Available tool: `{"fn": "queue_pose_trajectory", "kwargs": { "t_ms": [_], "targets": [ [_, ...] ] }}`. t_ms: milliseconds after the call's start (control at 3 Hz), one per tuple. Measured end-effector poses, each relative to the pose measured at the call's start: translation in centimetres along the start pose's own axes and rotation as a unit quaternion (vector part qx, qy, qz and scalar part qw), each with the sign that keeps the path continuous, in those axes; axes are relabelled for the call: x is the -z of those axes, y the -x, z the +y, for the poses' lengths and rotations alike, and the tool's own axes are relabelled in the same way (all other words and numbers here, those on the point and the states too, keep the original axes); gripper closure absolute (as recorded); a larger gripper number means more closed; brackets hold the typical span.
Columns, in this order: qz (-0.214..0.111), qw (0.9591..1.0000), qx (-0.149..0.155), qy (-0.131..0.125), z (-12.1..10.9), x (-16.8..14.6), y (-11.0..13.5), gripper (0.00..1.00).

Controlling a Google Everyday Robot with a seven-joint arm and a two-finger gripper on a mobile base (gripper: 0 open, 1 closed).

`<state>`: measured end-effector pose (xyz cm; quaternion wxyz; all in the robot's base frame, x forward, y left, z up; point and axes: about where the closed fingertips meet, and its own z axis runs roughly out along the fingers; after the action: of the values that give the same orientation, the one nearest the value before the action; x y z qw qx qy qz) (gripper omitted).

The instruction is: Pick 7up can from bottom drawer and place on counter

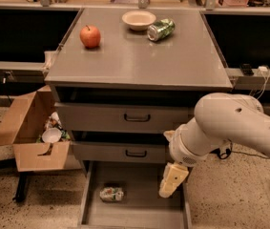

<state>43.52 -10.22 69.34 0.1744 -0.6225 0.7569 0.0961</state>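
The 7up can, pale whitish-green and dented, lies on its side on the floor of the open bottom drawer, toward its left side. My gripper hangs from the white arm over the right part of the drawer, to the right of the can and apart from it. The counter is the grey top of the cabinet above.
On the counter sit a red apple, a white bowl and a shiny green can on its side. Two shut drawers with black handles sit above the open one. An open cardboard box of rubbish stands at the left.
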Motion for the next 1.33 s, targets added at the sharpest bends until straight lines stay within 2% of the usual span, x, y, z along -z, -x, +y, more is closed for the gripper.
{"fn": "queue_pose_trajectory", "kwargs": {
  "t_ms": [333, 667, 1000, 1333],
  "targets": [
    [0.0, 1.0, 0.0, 0.0, 0.0, 0.0, 0.0, 0.0],
    [0.017, 0.9997, -0.005, -0.015, 0.0, -1.2, -0.2, 0.0],
    [0.043, 0.9987, -0.009, -0.027, 0.1, -6.2, -1.2, 0.0],
    [0.038, 0.999, -0.01, -0.02, 0.8, -11.7, -2.3, 0.0]
  ]
}}
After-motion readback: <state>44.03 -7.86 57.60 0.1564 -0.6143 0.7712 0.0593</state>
